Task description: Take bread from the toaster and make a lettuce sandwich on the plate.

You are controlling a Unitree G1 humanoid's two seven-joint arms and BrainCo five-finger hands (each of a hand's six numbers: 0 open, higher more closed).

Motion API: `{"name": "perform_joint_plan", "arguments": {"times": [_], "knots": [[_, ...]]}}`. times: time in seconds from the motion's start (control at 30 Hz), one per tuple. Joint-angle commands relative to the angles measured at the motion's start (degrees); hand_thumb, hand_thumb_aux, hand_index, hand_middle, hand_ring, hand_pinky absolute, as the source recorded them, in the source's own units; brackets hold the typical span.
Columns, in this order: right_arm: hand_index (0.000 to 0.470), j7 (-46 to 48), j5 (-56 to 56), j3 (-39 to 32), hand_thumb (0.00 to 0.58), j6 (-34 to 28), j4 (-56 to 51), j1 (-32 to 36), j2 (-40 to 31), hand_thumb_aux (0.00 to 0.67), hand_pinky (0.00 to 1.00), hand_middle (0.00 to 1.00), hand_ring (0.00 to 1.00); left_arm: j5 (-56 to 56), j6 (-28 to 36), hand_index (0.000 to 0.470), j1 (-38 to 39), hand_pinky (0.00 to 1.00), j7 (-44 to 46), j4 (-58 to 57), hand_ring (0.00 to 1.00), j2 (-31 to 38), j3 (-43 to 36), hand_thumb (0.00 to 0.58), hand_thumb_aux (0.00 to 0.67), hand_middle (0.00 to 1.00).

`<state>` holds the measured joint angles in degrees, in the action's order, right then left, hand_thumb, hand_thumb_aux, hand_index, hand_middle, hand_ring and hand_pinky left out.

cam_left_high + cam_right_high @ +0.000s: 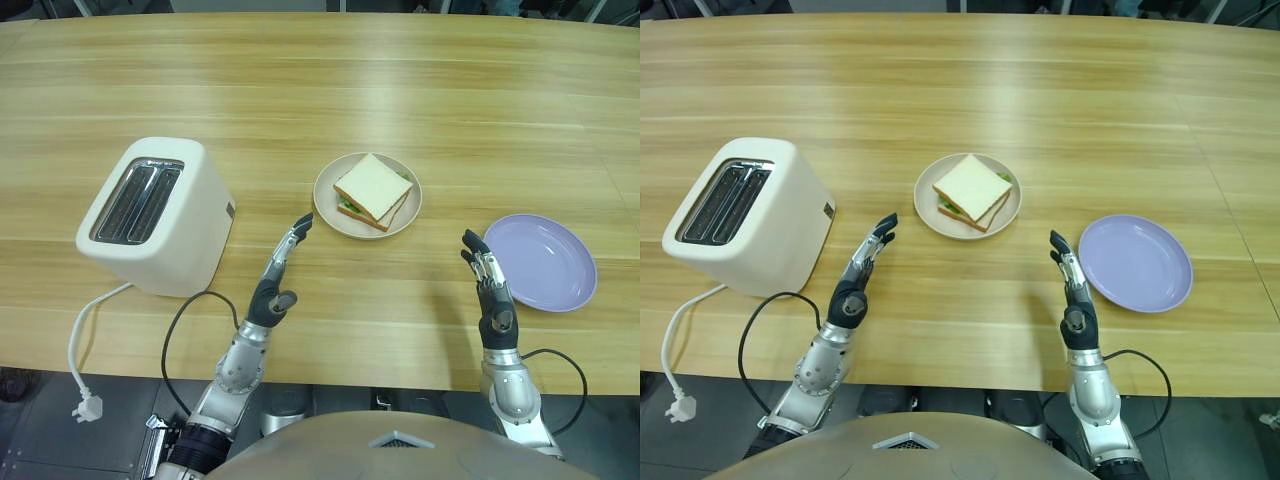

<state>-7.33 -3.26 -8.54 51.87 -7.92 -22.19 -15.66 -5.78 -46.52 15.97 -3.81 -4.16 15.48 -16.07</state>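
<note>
Left eye view: toaster (155, 215) stands at desk (320, 90) left, slots up. Both slots are dark, no bread seen in them. Sandwich (373, 192) sits on beige plate (330, 222) at desk centre: two slices stacked, slightly skewed, green lettuce showing at the edges btwn them. Purple plate (545, 265) lies to the right, apart from beige plate, near the front edge.

Hands: left hand (276, 280) is raised over the front edge btwn toaster and beige plate, spread apart and straight, nothing in it, touching nothing. Right hand (490, 290) is likewise spread, nothing in it, upright just beside the purple plate's left rim.

Assessment: slots bare, slices stacked w/ lettuce, both hands free. Task judged complete or at final check. Hands flank the beige plate w/o contact, prob. a stand-off posture so the stack isn't nudged. Toaster sits on the left hand's side, so within that arm's reach. Beige plate is central, reachable by both. White cord w/ plug (85, 405) hangs off the front edge, loose end down, so toaster judged unpowered.

View comparison: left eye view sets the right hand's tips close against the purple rim, contact uncertain. Right eye view opens a plain strip of desk btwn them, so no contact. Right eye view also takes in more desk beyond the purple plate. Neither view settles slot depth.
</note>
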Motion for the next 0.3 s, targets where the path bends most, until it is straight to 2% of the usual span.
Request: {"name": "perform_joint_plan", "arguments": {"times": [0.03,0.3], "knots": [[0.000,1.98,-0.42,1.55,0.000,0.24,-1.01,-0.05,0.86,0.000,0.00,0.00,0.00,-0.28,-0.36,0.000,0.22,0.00,1.69,-1.04,0.00,-0.95,1.40,0.000,0.000,0.00],[0.000,4.81,-0.38,2.98,0.000,0.35,-1.25,0.28,2.06,0.000,0.00,0.00,0.00,-0.48,-0.79,0.000,0.03,0.00,3.76,-1.65,0.00,-2.94,3.29,0.000,0.000,0.00]]}}
